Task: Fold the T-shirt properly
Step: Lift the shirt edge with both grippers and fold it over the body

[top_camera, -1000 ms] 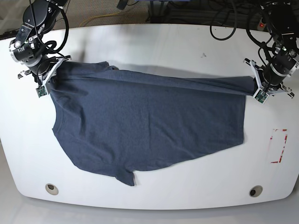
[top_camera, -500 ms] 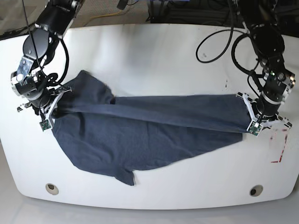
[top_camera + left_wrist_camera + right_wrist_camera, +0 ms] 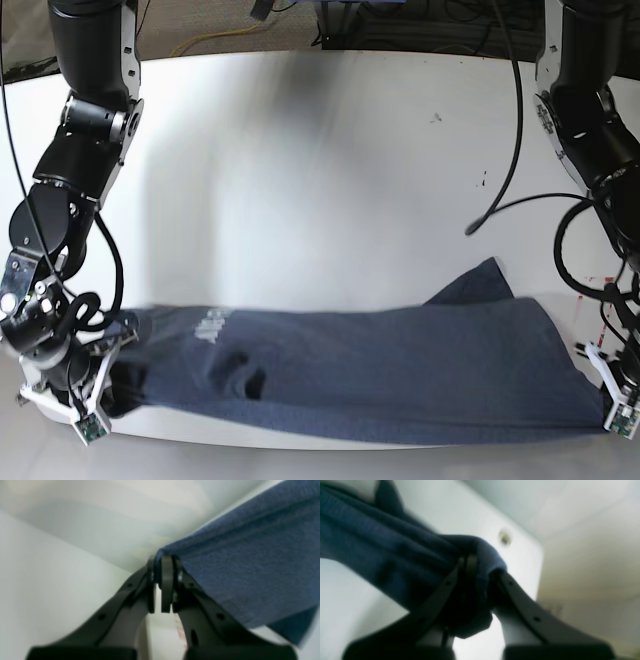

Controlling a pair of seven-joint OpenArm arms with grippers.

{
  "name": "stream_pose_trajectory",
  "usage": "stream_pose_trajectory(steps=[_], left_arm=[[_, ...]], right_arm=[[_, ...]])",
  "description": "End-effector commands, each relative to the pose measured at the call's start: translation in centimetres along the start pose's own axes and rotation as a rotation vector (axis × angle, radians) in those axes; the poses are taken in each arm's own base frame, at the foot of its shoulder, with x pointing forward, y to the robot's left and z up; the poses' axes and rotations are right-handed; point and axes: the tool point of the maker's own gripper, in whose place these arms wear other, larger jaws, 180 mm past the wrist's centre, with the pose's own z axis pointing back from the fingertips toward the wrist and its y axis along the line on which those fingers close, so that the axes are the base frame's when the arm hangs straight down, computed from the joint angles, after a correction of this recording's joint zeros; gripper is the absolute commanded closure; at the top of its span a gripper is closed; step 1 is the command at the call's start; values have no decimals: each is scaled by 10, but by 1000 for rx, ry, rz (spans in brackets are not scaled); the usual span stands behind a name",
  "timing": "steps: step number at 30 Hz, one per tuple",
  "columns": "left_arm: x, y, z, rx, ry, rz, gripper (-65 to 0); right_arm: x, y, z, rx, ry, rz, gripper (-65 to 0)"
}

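Stretched left to right along the near edge of the white tabletop (image 3: 330, 150), the T-shirt (image 3: 380, 375): long axis across the scene, held taut between both arms. Dark slate-blue heathered cloth, doubled over into a long band, softly creased, with white lettering (image 3: 208, 326) toward the left end and one loose corner peaking up at far right. Left claw (image 3: 163, 585) pressed together, pinching a folded edge of the T-shirt at the scene's right end. Right claw (image 3: 476, 580) pinched shut on a bunched wad of cloth at the left end.
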Motion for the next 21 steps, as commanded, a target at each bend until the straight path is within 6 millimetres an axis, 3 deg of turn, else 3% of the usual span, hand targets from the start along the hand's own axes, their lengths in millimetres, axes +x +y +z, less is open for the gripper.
stream_pose_trajectory(steps=[1, 4, 8, 11, 14, 18, 21], left_arm=[[24, 44, 5, 101, -33, -27, 0], [43, 67, 11, 147, -63, -63, -4], [88, 112, 27, 239, -139, -111, -4], [120, 136, 36, 265, -202, -121, -4], [142, 148, 40, 243, -248, -138, -4], [147, 145, 42, 206, -268, -163, -4], [134, 134, 44, 198, -251, -188, -4]], right_arm=[[28, -37, 16, -106, -23, 41, 0], [56, -48, 25, -135, -67, 72, 0], [89, -68, 45, -191, -104, 86, 0], [101, -78, 59, -228, -134, 90, 0], [108, -83, 77, -280, -161, 118, 0], [88, -68, 76, -277, -131, 140, 0], [66, -54, 73, -264, -103, 145, 0]])
